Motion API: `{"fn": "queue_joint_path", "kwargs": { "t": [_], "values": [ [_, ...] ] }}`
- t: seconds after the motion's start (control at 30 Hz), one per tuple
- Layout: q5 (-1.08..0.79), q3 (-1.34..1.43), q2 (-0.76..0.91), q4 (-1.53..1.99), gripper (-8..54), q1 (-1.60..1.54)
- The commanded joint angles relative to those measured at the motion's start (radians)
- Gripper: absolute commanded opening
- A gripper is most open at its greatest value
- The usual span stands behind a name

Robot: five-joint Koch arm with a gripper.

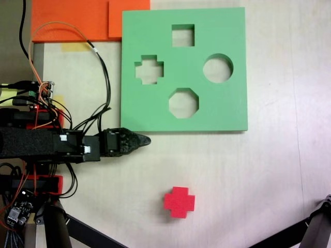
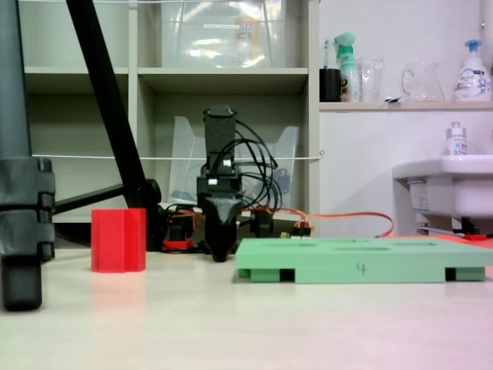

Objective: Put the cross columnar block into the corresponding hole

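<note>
Status: I judge the task not yet begun in any material sense. The cross columnar block (image 1: 179, 202) stands free on the surface (image 1: 269, 170), upright on one end, well apart from the green board (image 1: 227, 108) and below it in the top-down fixed view. The corresponding hole (image 1: 149, 70) is vacant; I see pale surface through it. Everything is left to do: approach, grasp, carry, align, insert.

End effector (image 1: 146, 139): it sits low, near the board's lower left corner in the top-down fixed view and short of its edge, with nothing held. From above the two fingers come together to a single dark point, and from the low fixed view (image 2: 219, 250) I see one tapered mass reaching down to the surface. I read it as closed and empty, though the dark plastic against shadow makes the fingertip line hard to resolve.

Materials and shapes: the block is bright red foam, matte, with a plus-shaped section and straight vertical flutes down its sides. It looks light and slightly compressible, so I expect a firm pinch to hold it. The board is a flat square slab of green foam, matte, with clean-cut openings: a square (image 1: 183, 35), a circle (image 1: 217, 68), an octagon (image 1: 183, 103) and the plus. In the low view the board's front edge shows small notches along its underside. Orange foam pieces (image 1: 77, 18) lie at the top left corner. The surface is a pale, smooth laminate with a faint sheen.
</note>
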Motion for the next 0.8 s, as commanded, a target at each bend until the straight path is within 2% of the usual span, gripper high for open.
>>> {"fn": "queue_joint_path", "kwargs": {
  "t": [0.0, 0.3, 0.33, 0.47, 0.53, 0.77],
  "values": [
    [-0.015, 0.069, 0.064, 0.02, 34.7, -0.006],
    [-0.008, 0.069, 0.064, 0.018, 35.2, -0.008],
    [0.064, 0.069, 0.064, 0.009, 35.6, 0.006],
    [0.578, 0.069, 0.064, -0.155, 35.3, 0.094],
    [0.784, 0.048, 0.064, -0.284, 32.8, 0.187],
    [1.068, -0.202, 0.066, -0.044, 30.2, 0.357]
  ]
}}
